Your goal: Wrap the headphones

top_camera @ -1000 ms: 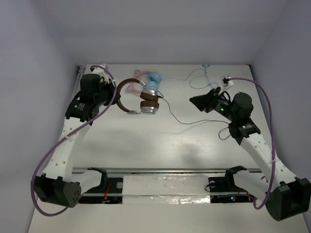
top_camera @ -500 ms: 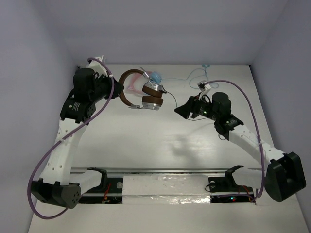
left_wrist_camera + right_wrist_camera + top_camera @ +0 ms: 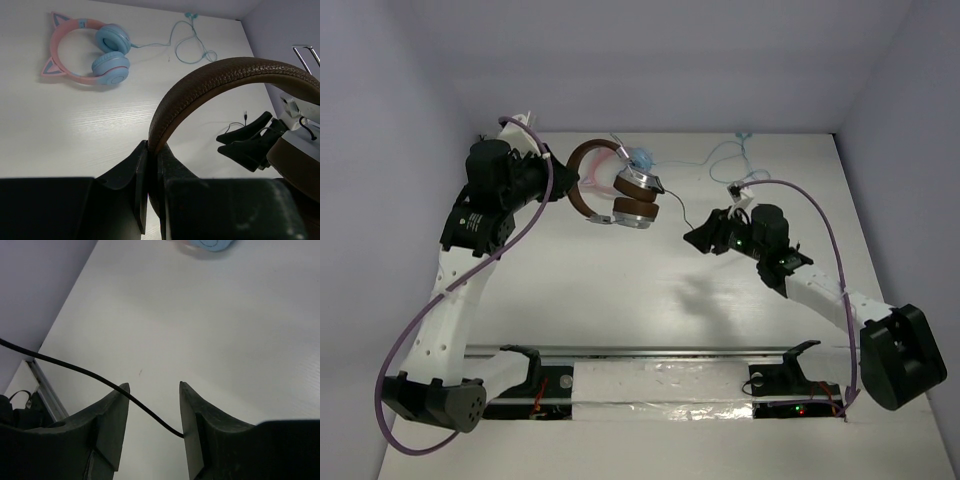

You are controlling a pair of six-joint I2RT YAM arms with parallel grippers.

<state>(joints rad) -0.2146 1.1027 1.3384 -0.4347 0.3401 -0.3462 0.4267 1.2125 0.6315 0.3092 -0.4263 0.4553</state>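
Left gripper [image 3: 152, 150] pinches the headphones [image 3: 635, 208], upper middle of the top view, by the stiff-looking headband [image 3: 225, 75], a good hold, while the right gripper [image 3: 152, 390] stands open around the thin, probably floppy cable [image 3: 75, 371]

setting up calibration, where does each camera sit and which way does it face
Top external: above and behind both arms, looking down at the table; both show.
Left wrist: looks across the table; its left gripper clamps the headphones.
Right wrist: looks down; open right gripper straddles the cable.
Shared: top external and left wrist both show the pink headphones.
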